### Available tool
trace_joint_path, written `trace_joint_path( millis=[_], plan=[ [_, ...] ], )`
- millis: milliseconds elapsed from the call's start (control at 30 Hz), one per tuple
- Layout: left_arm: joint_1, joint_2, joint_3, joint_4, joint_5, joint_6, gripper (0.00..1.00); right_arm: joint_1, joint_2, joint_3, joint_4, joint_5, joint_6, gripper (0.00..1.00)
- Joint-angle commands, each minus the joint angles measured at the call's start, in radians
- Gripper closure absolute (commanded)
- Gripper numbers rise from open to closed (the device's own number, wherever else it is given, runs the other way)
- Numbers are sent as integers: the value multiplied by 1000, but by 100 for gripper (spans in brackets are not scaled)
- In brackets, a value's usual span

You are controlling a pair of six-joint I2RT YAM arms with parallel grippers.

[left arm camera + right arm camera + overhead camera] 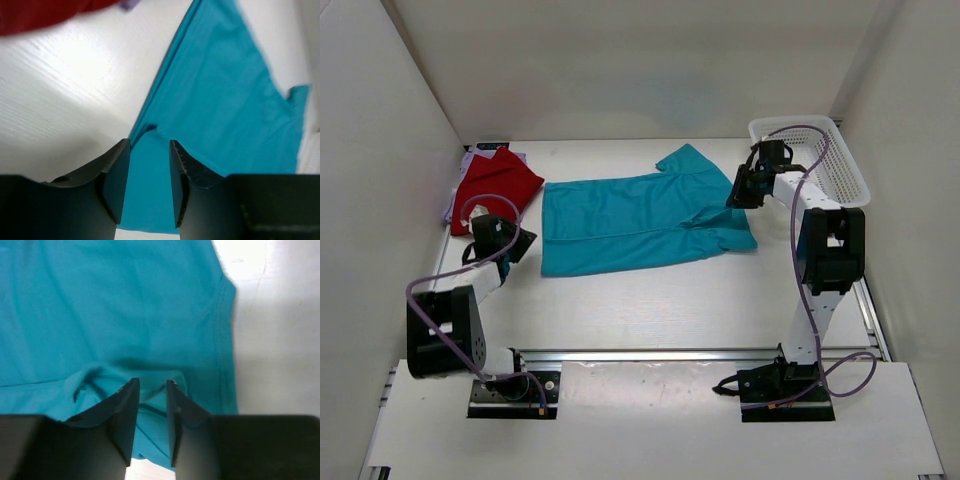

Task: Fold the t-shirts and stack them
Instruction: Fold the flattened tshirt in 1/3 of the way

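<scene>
The teal t-shirt (640, 220) lies spread flat across the middle of the table, a lengthwise fold running through it. The red t-shirt (497, 184) is folded at the back left, on top of the lavender t-shirt (469, 160), of which only an edge shows. My left gripper (526, 243) hovers at the teal shirt's left edge. In the left wrist view it (150, 143) is open, with teal cloth (215, 100) lying below the gap. My right gripper (734, 196) sits over the shirt's right end. Its jaws (152, 382) stand slightly open above a raised wrinkle of teal cloth (125, 305).
A white lattice basket (840, 170) stands at the back right, just behind the right arm. White walls close in the table on the left, back and right. Bare tabletop (650, 310) lies between the shirt and the arm bases.
</scene>
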Motion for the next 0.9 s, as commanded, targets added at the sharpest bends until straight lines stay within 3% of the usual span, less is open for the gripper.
trace_joint_path(
  millis=[0, 67, 167, 233, 267, 333, 500, 567, 633, 733, 867],
  plan=[
    [22, -135, -5, 8, 4, -4, 51, 5, -54, 33, 12, 36, 8, 71],
    [3, -198, -35, -5, 18, 0, 53, 8, -124, -21, 27, 71, 17, 61],
    [-67, -310, -158, 3, 27, 17, 59, 8, -287, -213, 125, 65, 50, 58],
    [-104, -371, -268, 4, 24, 17, 59, -6, -425, -354, 197, 64, 88, 78],
    [-109, -387, -294, 9, 31, 12, 59, -15, -457, -438, 240, 50, 112, 99],
    [-77, -414, -370, 47, 53, -9, 56, -26, -535, -543, 318, 24, 151, 100],
    [-67, -376, -370, 53, 56, -18, 46, -30, -599, -719, 415, 19, 221, 100],
    [-64, -361, -371, 76, 51, -35, 47, -36, -600, -755, 455, 16, 247, 91],
    [-67, -333, -371, 104, 45, -55, 48, -69, -599, -778, 481, 4, 257, 72],
    [-61, -275, -381, 174, 27, -84, 57, -108, -589, -807, 533, 18, 284, 61],
    [-49, -195, -348, 205, 57, -103, 84, -161, -557, -818, 572, 54, 292, 55]
  ],
)
